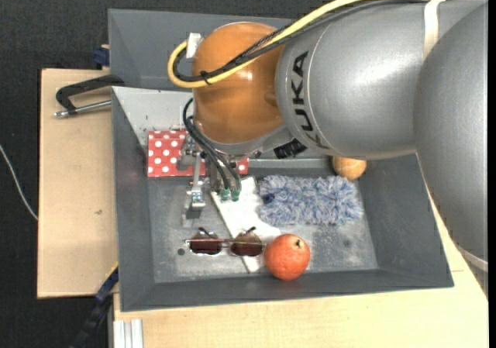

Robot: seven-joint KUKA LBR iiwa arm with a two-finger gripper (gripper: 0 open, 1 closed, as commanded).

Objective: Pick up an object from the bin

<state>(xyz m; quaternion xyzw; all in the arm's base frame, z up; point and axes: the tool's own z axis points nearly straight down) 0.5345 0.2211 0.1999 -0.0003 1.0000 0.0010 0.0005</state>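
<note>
Legibly, "UKA" (301, 100) on arm (372, 67), near tool (211, 196)

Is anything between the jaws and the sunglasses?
Nothing visible stands there: only bare bin floor and a flat white strip lie between the jaws and the sunglasses. The orange-red fruit sits beside them, not between.

Bin floor (157, 222) bare at left; sunglasses (225, 246), orange ball (287, 256) crowd front.

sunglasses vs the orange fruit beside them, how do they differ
The sunglasses are flat, thin and dark-lensed; the orange fruit is round, plump and bright. The sunglasses stretch sideways across the floor; the fruit takes one compact spot. Both lie near the lower wall of the bin, side by side.
</note>
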